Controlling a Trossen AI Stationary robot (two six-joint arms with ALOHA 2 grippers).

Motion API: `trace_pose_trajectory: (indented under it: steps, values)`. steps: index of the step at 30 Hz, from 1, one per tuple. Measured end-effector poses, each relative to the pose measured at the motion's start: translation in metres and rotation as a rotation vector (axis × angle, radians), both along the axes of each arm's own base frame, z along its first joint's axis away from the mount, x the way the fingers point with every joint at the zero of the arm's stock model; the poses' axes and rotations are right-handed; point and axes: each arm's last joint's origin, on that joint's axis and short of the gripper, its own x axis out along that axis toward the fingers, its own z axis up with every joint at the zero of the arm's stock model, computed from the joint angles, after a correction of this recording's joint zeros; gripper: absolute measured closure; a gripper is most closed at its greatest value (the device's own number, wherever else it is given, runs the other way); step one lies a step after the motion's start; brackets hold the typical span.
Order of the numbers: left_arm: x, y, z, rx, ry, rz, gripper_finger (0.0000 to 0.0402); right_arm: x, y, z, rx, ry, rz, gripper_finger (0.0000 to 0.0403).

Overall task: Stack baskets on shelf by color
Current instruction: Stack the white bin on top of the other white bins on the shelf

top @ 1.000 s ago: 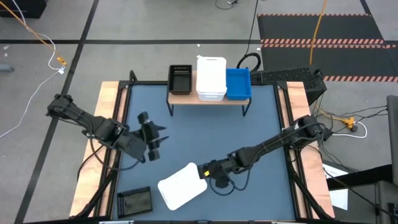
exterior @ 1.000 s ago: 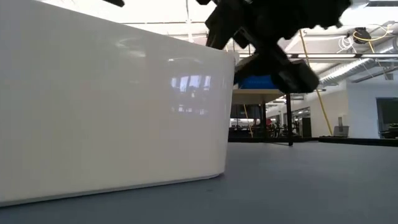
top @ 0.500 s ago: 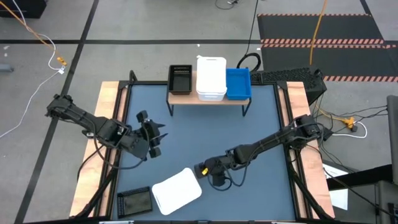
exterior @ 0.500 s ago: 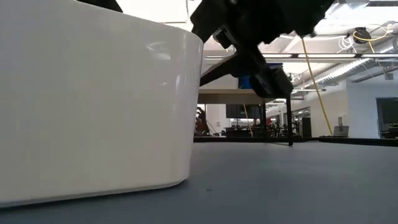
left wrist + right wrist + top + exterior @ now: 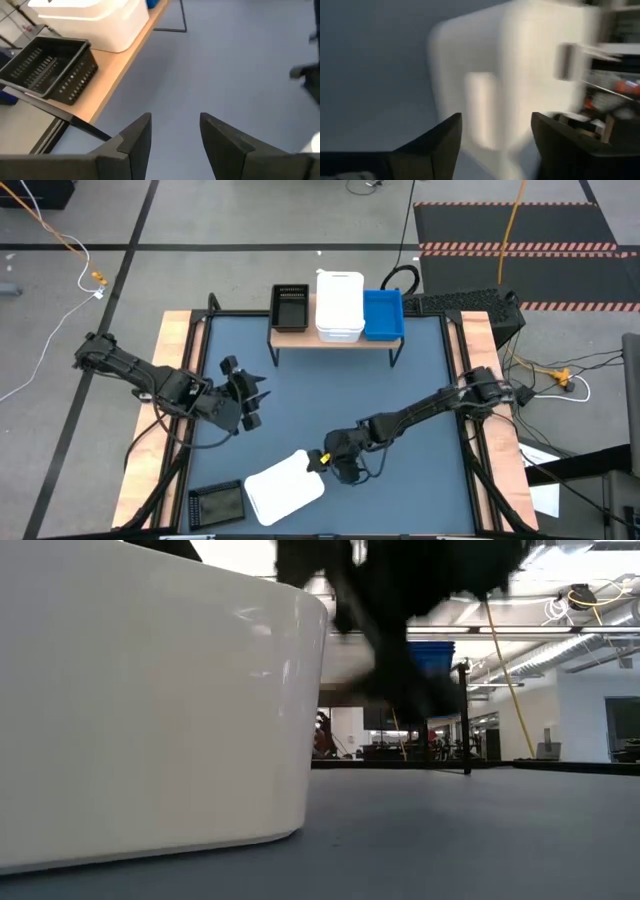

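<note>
High view: the white basket (image 5: 284, 490) standing upright at the near edge of the mat (image 5: 330, 395) sits where it was half a second ago, after sliding nearer and toward the left arm's side before that. The right gripper (image 5: 322, 461) has let go and now hangs just beside its corner, jaws wide and empty. The left gripper (image 5: 250, 397) has barely moved, jaws partly apart around nothing, well apart from that basket. A black basket (image 5: 217, 503) lies just beyond the white one from the right gripper. Farther away, the shelf (image 5: 335, 338) carries black, white and blue baskets. Only the left wrist view shows that shelf's black basket (image 5: 50, 70) has perforated sides.
</note>
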Motion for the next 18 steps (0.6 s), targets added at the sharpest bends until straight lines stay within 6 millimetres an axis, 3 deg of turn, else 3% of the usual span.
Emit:
trace_pose_trajectory:
  steps: [4, 9, 14, 16, 18]
  values:
    - [0.002, 0.004, 0.000, -0.005, -0.008, 0.022, 0.0231, 0.005, -0.002, -0.032, -0.100, 0.038, 0.053, 0.0162]
    - [0.002, 0.004, 0.000, -0.006, -0.008, 0.024, 0.0231, 0.005, -0.001, -0.042, -0.096, 0.066, 0.051, 0.0192]
    - [0.002, 0.004, 0.000, 0.002, -0.001, 0.019, 0.0231, 0.001, -0.002, -0.038, -0.024, 0.151, -0.031, 0.0293]
    - [0.002, 0.004, 0.000, 0.003, 0.001, 0.018, 0.0231, -0.003, -0.003, -0.031, -0.006, 0.185, -0.060, 0.0355]
    - [0.001, 0.004, 0.000, 0.005, 0.004, 0.018, 0.0231, -0.010, -0.006, -0.020, 0.011, 0.231, -0.091, 0.0389]
